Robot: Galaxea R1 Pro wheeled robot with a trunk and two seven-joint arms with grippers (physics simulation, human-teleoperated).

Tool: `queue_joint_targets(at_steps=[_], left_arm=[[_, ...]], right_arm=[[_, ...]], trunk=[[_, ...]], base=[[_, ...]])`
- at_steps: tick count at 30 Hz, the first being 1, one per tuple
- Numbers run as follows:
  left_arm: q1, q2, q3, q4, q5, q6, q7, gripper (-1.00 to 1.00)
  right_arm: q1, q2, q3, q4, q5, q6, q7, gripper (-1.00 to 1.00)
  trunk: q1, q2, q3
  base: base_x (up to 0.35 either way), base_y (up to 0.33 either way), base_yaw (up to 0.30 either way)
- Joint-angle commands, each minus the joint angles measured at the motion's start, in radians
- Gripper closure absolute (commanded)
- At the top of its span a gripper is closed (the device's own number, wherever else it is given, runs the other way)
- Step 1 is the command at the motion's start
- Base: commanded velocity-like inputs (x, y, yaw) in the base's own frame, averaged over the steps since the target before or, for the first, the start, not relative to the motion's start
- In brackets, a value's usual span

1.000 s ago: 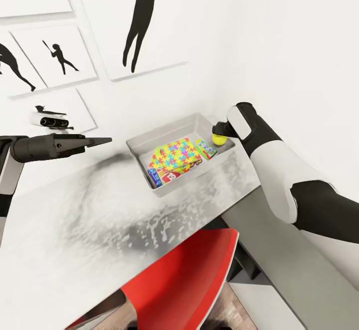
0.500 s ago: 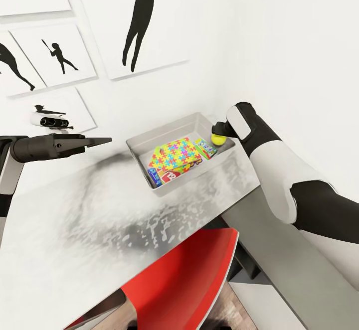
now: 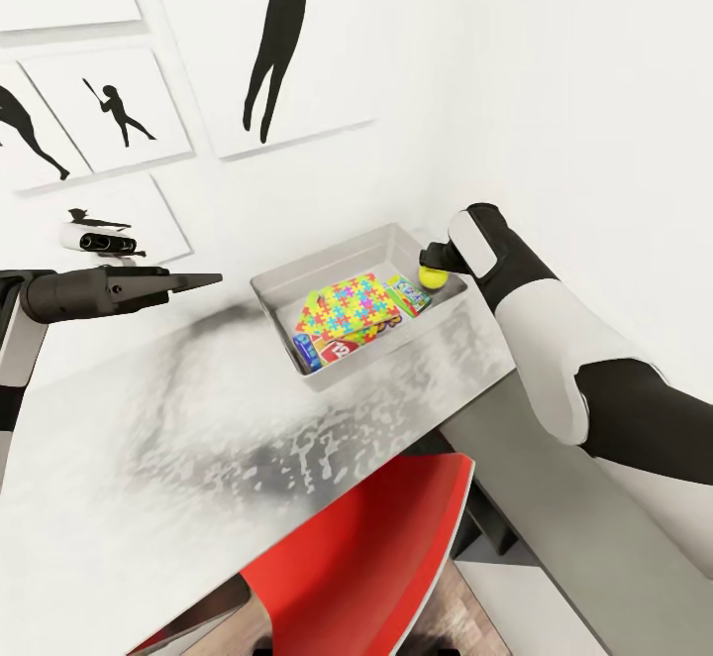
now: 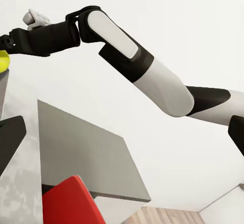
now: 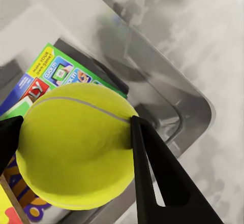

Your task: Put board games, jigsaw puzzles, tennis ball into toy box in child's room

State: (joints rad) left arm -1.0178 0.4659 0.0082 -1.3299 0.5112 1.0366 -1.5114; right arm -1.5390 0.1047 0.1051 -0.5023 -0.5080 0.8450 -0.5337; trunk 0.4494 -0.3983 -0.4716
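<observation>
The left gripper [image 3: 203, 281] hangs above the surface [image 3: 178, 438], its fingers spread wide open, empty, well apart from the toy box [image 3: 297, 289]. Inside the box lie a jigsaw puzzle [image 3: 347, 307] and board games [image 3: 408, 294]. At the box's right rim the right gripper [image 3: 432, 270] pinches the tennis ball [image 3: 433, 276] — held above the box's corner.

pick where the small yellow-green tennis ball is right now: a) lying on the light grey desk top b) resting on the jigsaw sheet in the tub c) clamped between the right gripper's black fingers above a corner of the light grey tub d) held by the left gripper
c: the small yellow-green tennis ball sits pinched by the right gripper, above a corner of the light grey tub.
</observation>
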Motion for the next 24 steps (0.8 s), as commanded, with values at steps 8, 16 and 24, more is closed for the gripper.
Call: queue_joint_targets(at_steps=[8, 16, 24], left_arm=[[-0.001, 0.0, -0.001, 0.0, 0.001, 0.011, -0.003, -1.0], [-0.001, 0.001, 0.0, 0.0, 0.0, 0.011, -0.003, -1.0], [-0.001, 0.002, 0.0, 0.0, 0.0, 0.011, -0.003, -1.0]], right_arm=[[0.0, -0.001, 0.005, -0.001, -0.012, 0.0, -0.01, -1.0], [0.0, -0.003, 0.005, 0.0, -0.012, -0.001, -0.01, -1.0], [0.001, -0.003, 0.005, -0.001, -0.013, -0.005, -0.009, -1.0]], trunk=[[0.001, -0.002, -0.002], [0.001, -0.002, -0.002], [0.001, -0.002, -0.002]], base=[[0.0, 0.0, 0.0], [0.0, 0.0, 0.0], [0.0, 0.0, 0.0]])
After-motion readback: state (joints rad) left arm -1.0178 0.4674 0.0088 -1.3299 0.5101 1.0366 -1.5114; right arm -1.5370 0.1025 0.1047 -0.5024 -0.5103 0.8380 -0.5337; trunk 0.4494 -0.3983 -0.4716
